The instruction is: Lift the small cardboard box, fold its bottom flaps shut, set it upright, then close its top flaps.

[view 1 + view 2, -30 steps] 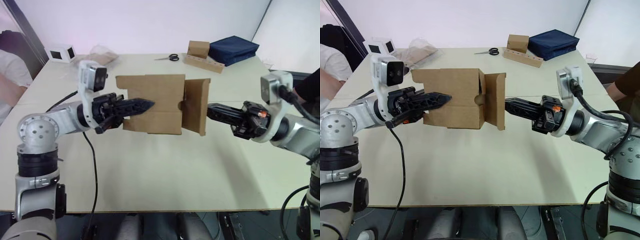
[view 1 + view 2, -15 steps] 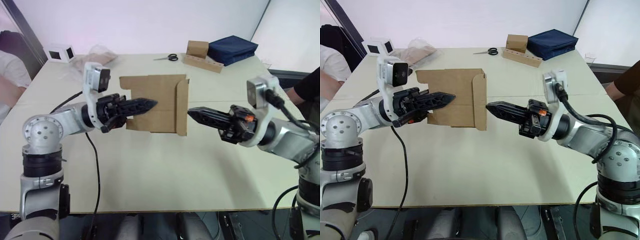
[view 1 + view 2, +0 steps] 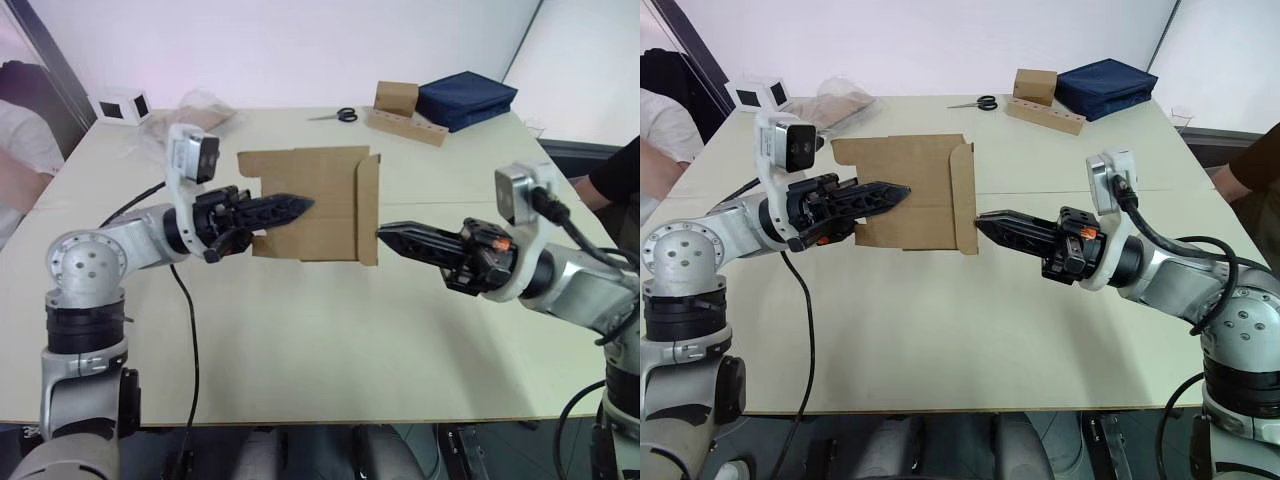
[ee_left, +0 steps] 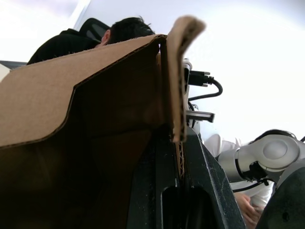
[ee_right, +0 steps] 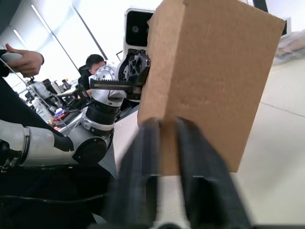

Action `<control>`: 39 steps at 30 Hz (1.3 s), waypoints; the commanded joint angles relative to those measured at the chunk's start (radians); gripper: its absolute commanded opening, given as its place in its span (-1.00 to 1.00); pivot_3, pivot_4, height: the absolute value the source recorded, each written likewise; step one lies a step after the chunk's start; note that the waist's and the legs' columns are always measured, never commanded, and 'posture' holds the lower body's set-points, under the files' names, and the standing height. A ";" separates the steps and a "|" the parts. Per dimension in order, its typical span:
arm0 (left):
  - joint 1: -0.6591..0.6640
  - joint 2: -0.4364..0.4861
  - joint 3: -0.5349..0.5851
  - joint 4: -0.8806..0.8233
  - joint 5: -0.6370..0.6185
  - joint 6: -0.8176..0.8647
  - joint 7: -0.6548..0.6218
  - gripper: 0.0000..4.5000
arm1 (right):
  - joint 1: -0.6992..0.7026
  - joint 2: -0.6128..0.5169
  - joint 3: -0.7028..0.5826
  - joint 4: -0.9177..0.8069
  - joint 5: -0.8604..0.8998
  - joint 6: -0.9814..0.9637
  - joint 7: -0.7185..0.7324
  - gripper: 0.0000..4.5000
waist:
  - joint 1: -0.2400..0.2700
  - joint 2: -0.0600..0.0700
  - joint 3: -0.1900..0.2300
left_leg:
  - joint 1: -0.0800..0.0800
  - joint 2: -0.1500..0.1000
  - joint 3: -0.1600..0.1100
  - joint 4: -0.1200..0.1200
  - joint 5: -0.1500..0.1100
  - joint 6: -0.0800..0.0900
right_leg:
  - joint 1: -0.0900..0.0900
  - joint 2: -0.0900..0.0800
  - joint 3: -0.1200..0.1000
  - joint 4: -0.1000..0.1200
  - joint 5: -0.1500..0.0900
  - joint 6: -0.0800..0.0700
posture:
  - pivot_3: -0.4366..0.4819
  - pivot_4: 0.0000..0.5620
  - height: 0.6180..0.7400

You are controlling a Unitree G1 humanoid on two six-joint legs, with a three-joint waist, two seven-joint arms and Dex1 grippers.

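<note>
From the left eye view, the small cardboard box [image 3: 305,205] is up off the table [image 3: 320,350], lying on its side with its long axis running straight between the two arms, so the open end with the flap [image 3: 367,210] faces the right gripper [image 3: 383,232]. The left gripper [image 3: 305,205] is clamped on the box wall at the other end, so it's the holder; the box sits directly off the right gripper's tips, touching or just about touching the flap's lower edge. The right eye view tells the same story, with the flap [image 3: 963,198] standing nearly square across the box end and the right gripper's fingers looking closed together into one point, poking and not grabbing. The left wrist view has a cardboard edge pinched between its black fingers [image 4: 209,186], and the box inside is too dark to read. In the right wrist view the flap is dead ahead past two near-touching fingers [image 5: 143,162]; whether the other bottom flaps are folded in yet is hidden.
</note>
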 commanded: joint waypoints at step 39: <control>-0.014 -0.022 0.017 0.006 0.046 -0.065 -0.013 -1.00 | -0.028 -0.023 -0.061 0.062 0.059 -0.042 -0.055 -0.14 | 0.000 0.000 0.000 | 0.000 0.000 0.000 0.000 0.000 0.000 | 0.000 0.000 0.000 0.000 0.000 0.000 | -0.05 -0.47 1.00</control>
